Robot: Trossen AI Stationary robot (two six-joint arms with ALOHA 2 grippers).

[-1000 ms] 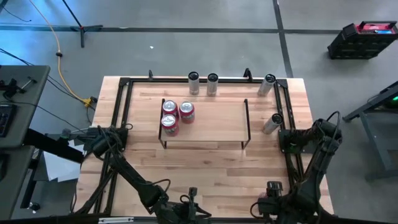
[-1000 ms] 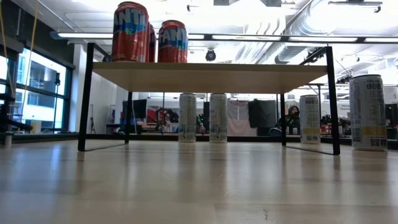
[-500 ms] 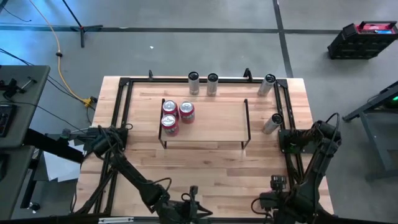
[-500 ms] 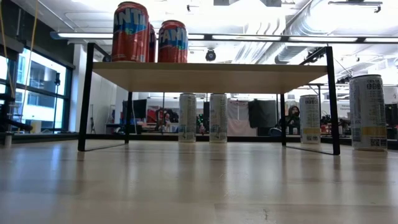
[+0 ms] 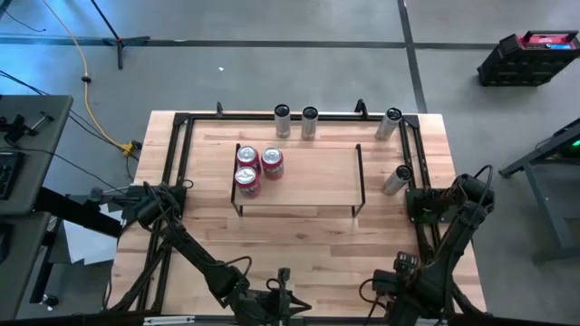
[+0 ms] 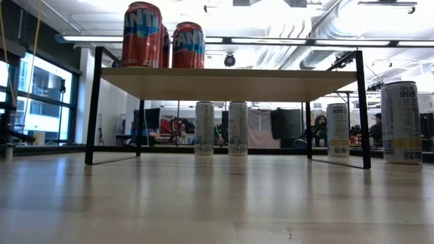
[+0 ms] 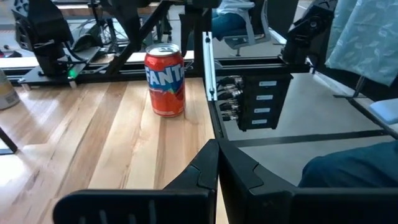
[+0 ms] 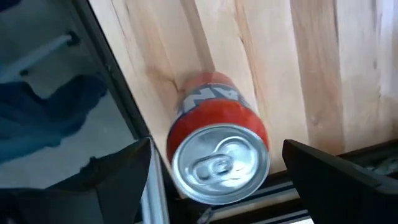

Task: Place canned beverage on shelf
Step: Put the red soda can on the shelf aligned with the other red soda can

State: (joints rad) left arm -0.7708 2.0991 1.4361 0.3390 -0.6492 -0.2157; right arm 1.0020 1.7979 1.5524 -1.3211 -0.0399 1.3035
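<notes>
The shelf (image 5: 313, 177) is positioned at mid-table. Three red cans (image 5: 246, 178) are grouped at its left end; in the low view two of them are marked "FANTA" in white on blue, part of the word being out of sight.

Four tall pale cans stand on the table (image 5: 299, 254) off the shelf: two behind it (image 5: 282, 120), one at the far right corner (image 5: 391, 123) and one beside the right rail (image 5: 397, 178). Their small print cannot be read.

A further red can (image 8: 219, 143) stands upright at the near right corner of the table, against the black rail. In the left wrist view its label reads "FANTA" (image 7: 165, 81).

The right gripper (image 8: 217, 168) is held above this can, with its fingers (image 8: 118, 177) spread apart on either side of the silver top, not touching it.

The left gripper (image 7: 217, 168) is located at the near edge, with its fingers (image 7: 202, 171) pressed together on nothing.

A seated person's blue trouser leg (image 7: 351, 177) is visible beyond the table edge.
</notes>
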